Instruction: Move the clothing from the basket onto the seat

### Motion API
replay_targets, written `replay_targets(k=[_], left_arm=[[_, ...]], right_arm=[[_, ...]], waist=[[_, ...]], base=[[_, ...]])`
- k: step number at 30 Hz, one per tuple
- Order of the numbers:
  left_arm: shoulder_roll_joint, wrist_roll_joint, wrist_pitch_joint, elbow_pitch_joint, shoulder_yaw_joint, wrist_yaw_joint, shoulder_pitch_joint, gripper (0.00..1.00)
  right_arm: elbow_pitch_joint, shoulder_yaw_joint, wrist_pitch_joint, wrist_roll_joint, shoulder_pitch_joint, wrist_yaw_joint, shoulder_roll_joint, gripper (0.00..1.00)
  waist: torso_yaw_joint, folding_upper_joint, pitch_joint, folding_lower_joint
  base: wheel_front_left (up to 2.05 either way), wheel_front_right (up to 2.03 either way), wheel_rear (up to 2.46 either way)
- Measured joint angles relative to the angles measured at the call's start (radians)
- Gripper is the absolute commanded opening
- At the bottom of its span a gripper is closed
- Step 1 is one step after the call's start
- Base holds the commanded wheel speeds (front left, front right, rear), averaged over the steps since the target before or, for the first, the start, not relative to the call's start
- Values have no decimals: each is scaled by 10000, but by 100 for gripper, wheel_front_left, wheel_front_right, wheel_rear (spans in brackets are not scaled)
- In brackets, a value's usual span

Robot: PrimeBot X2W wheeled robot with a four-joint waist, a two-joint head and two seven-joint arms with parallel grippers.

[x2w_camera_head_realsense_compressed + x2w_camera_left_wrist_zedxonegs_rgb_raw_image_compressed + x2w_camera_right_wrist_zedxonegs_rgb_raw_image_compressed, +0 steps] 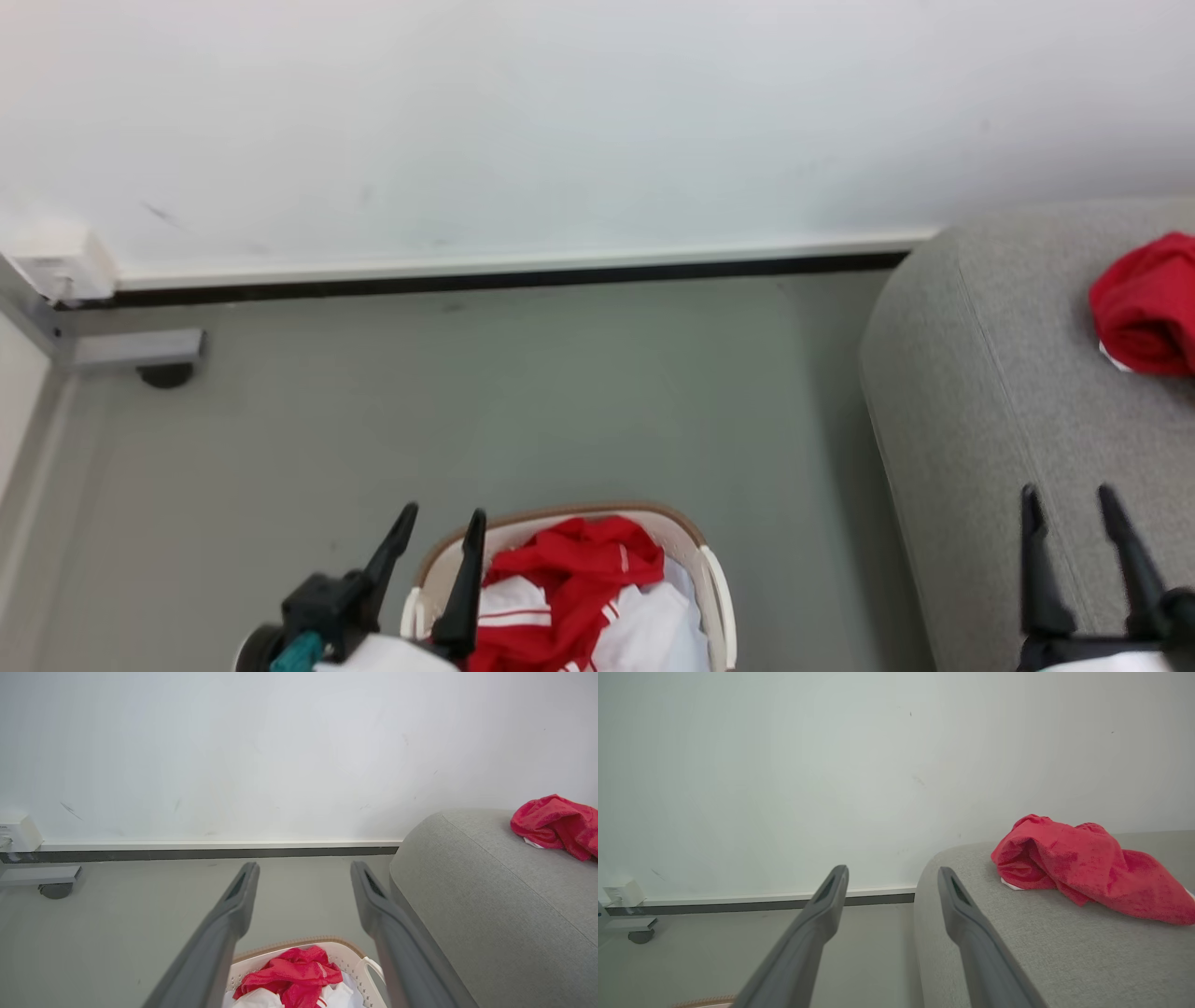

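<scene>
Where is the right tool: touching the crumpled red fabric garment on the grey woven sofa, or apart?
Apart: right wrist view shows bare grey sofa between right tool and red garment.

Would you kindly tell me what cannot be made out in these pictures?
Rounded white plastic basket: near part cut off by head view's bottom edge.
Red striped clothing inside it: heaped, count unclear.
Red garment on the grey woven sofa: cut by head view's right edge.

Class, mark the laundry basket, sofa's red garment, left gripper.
laundry basket (721, 583): head view, right handle.
sofa's red garment (1083, 868): right wrist view, middle fold.
left gripper (444, 511): head view, between fingertips.
</scene>
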Motion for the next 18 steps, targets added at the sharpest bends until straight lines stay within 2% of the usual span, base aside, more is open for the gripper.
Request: replay_targets(k=[9,18], left_arm=[[-474,773,0,-36,1244,-470,1188,100],[-763,1296,0,-73,1848,-840,1437,100]], right_arm=[[447,619,0,-31,787,0,56,100],[665,849,0,84,814,0,71,100]], waist=[[377,1,-884,1],[458,1,-1052,2]], base=[[0,0,0],[0,0,0]])
